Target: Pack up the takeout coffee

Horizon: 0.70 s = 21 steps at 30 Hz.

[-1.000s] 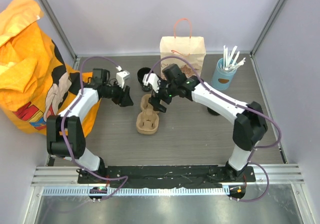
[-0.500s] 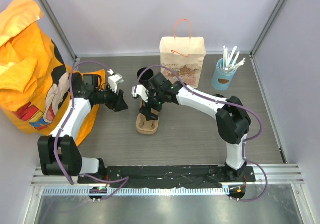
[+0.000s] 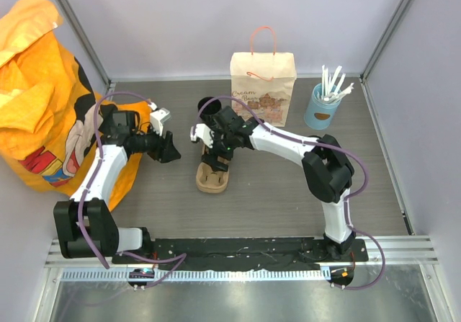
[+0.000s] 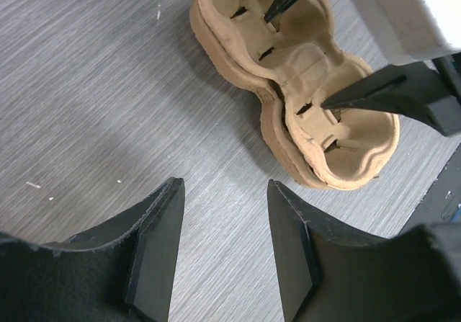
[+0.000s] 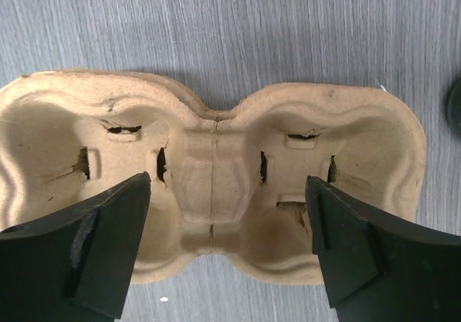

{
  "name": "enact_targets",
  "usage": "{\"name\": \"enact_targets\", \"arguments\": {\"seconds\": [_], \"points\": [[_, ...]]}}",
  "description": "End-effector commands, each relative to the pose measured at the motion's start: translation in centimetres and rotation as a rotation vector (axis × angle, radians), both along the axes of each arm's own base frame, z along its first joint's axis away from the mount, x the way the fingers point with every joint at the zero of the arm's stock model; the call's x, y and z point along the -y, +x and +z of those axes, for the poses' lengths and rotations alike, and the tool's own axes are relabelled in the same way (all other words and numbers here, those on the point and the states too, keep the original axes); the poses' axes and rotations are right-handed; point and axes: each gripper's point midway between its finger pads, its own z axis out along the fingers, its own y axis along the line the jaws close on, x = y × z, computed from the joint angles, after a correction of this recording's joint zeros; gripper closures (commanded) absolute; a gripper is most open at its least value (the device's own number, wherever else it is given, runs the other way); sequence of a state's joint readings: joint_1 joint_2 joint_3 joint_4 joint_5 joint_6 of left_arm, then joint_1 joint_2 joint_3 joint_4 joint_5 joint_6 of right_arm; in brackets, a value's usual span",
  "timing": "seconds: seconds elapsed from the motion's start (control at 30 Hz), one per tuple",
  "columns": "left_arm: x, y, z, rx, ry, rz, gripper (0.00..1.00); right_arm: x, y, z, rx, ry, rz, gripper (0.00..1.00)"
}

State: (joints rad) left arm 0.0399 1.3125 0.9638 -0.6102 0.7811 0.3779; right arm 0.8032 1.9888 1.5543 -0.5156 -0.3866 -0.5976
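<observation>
The takeout coffee (image 3: 204,110), a small black cup, stands at the back of the table behind the brown pulp carrier (image 3: 214,173), partly covered by a cable. My right gripper (image 3: 216,149) hangs open just above the carrier (image 5: 216,171). Its fingers straddle the middle ridge and nothing is held between them (image 5: 227,192). A dark edge at the right border of the right wrist view (image 5: 456,106) may be the cup. My left gripper (image 3: 167,150) is open and empty (image 4: 223,199) over bare table left of the carrier (image 4: 288,77).
A paper bag (image 3: 263,77) with a handle stands upright at the back centre. A light-blue cup of white straws (image 3: 322,106) is to its right. An orange cloth bundle (image 3: 43,91) fills the left side. Metal frame posts edge the table.
My left gripper drew back to the left, away from the carrier. My right arm came down, lowering its open gripper over the carrier's far end.
</observation>
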Motion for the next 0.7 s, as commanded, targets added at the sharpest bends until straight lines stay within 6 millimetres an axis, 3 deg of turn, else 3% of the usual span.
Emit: {"name": "enact_targets", "arguments": {"seconds": [0.0,0.1,0.13,0.27,0.67], "points": [[0.4,0.0,1.0,0.045,-0.031,-0.026,0.46,-1.5,1.4,1.7,0.054,0.053,0.011,0.14],[0.4,0.0,1.0,0.044,-0.035,-0.028,0.46,-1.6,1.4,1.7,0.049,0.055,0.013,0.24],[0.4,0.0,0.9,0.041,-0.035,-0.028,0.46,-1.6,1.4,1.8,0.049,0.055,0.013,0.33],[0.6,-0.1,0.8,0.033,-0.045,-0.033,0.46,-1.6,1.3,2.5,0.055,0.061,0.016,0.54],[0.7,-0.1,0.4,0.018,-0.057,-0.037,0.46,-1.3,0.9,5.3,0.071,0.092,0.019,0.63]]}}
